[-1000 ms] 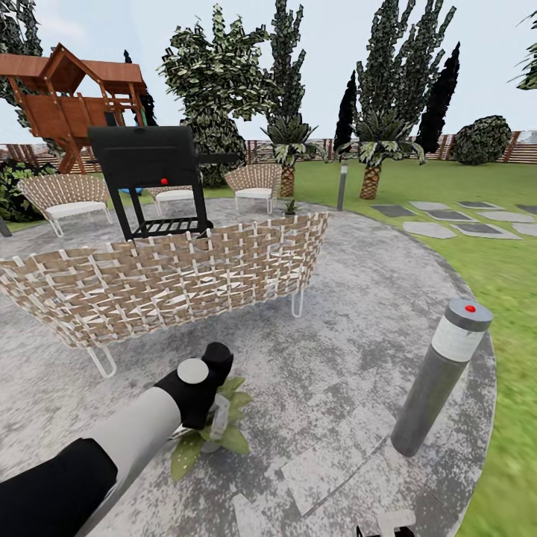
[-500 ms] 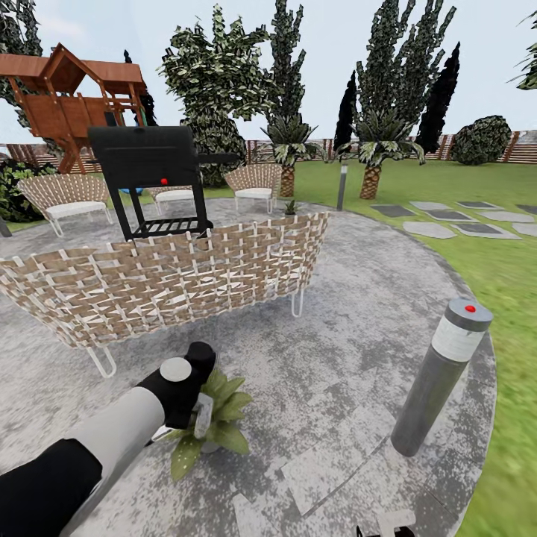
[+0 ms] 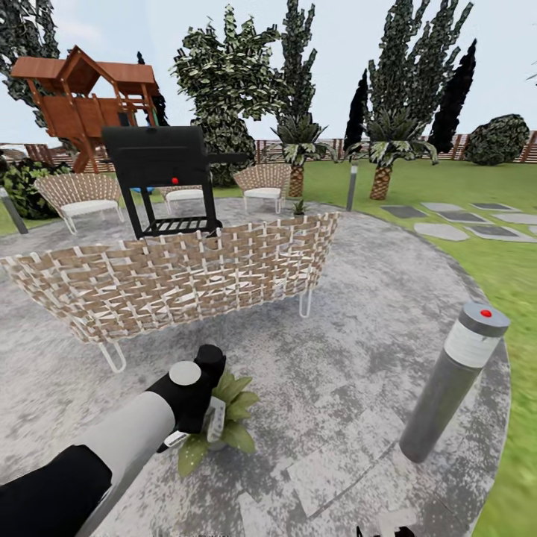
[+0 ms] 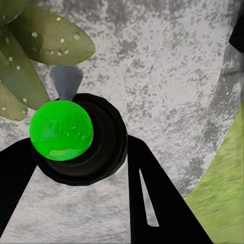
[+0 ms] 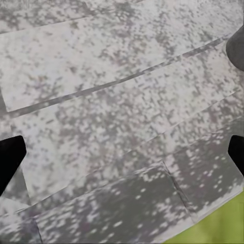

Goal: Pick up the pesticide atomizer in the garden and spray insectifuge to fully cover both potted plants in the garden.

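Left pincer (image 3: 200, 426) clamped on pesticide atomizer (image 3: 215, 419), bottle upright, right beside potted plant (image 3: 227, 418); nozzle faces leaves just below. Right pincer (image 5: 122, 152) spread wide, empty, above patio (image 5: 122, 101).

The left gripper (image 3: 195, 429) sits just left of a potted plant (image 3: 231, 418) on the patio (image 3: 358, 358), with the pesticide atomizer (image 4: 61, 130) between its fingers. Beyond the gripper stands a woven sofa (image 3: 171, 280), the grill (image 3: 165, 175) behind that. A bollard (image 3: 455, 377) rises well to its right.
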